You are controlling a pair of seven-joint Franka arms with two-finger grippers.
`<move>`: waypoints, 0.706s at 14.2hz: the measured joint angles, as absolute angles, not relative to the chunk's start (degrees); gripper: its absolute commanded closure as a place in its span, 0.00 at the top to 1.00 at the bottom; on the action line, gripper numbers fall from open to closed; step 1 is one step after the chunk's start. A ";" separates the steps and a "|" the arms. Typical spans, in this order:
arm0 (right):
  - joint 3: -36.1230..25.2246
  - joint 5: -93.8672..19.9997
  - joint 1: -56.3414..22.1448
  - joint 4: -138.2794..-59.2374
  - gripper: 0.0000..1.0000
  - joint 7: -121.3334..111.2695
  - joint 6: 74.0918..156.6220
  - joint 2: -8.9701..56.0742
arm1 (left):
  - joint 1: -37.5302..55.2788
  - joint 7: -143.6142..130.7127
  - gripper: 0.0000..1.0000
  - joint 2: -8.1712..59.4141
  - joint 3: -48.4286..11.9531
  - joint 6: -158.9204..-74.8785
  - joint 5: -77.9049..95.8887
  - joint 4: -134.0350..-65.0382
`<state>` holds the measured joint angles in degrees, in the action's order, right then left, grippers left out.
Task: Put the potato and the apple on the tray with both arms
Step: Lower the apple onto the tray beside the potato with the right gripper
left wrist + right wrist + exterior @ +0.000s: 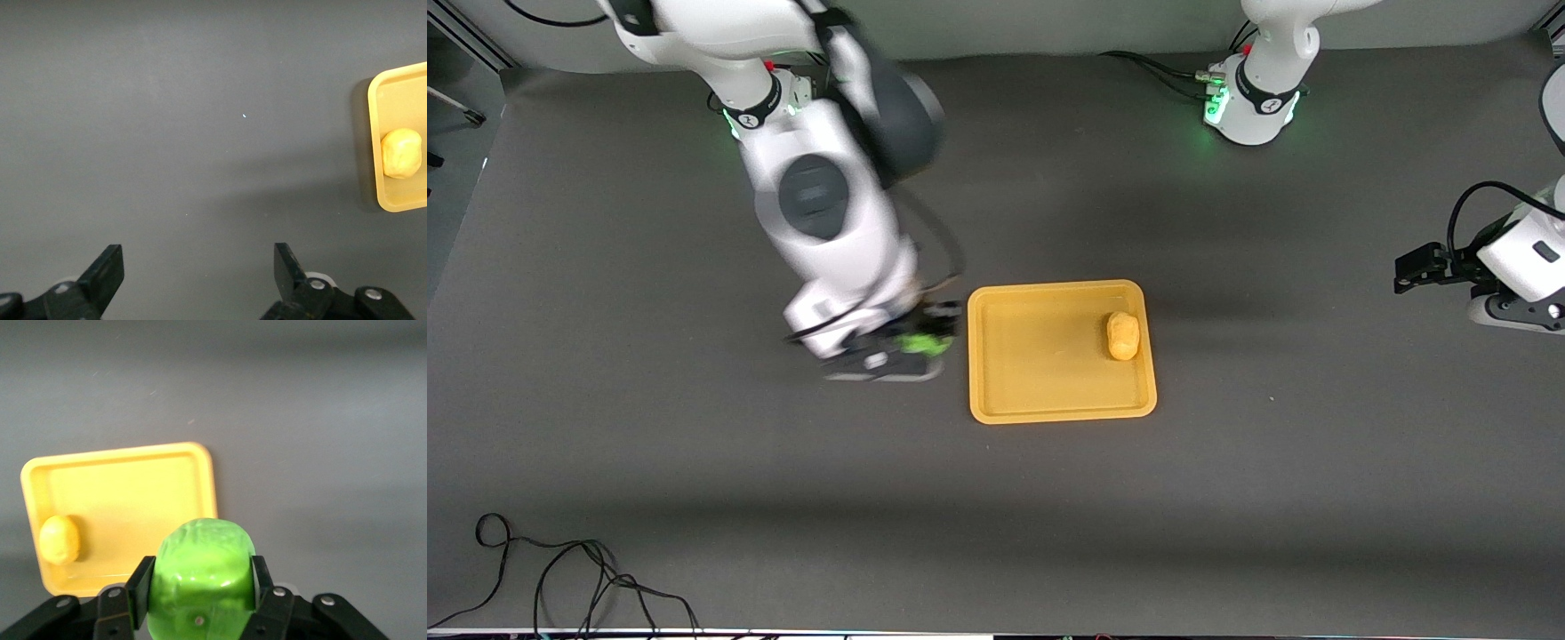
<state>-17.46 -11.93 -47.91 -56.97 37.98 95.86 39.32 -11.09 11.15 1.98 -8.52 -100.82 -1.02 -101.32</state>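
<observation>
The yellow-orange tray lies mid-table; it also shows in the right wrist view and the left wrist view. The potato lies on the tray near the rim toward the left arm's end; it also shows in the left wrist view and the right wrist view. My right gripper is shut on the green apple, held above the table just beside the tray's rim toward the right arm's end. My left gripper is open and empty, raised above bare table at the left arm's end.
A black cable lies looped on the table near the front edge at the right arm's end. The grey table mat surrounds the tray.
</observation>
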 measured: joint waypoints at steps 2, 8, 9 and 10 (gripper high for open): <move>-17.43 -11.46 -53.77 -56.11 0.16 44.10 99.51 42.36 | -11.11 11.15 1.00 2.37 -8.54 -100.82 -0.97 -100.36; -17.45 -11.13 -59.71 -56.07 0.16 48.81 112.49 53.40 | -12.46 11.20 1.00 6.59 -8.45 -101.55 -0.96 -95.16; -17.46 -11.13 -59.59 -56.07 0.16 48.81 114.65 55.29 | -12.45 11.19 1.00 6.73 -8.54 -101.29 -0.94 -94.75; -17.46 -11.13 -59.50 -56.04 0.16 48.81 116.58 56.97 | -12.35 11.19 1.00 6.76 -8.75 -101.07 -0.93 -94.50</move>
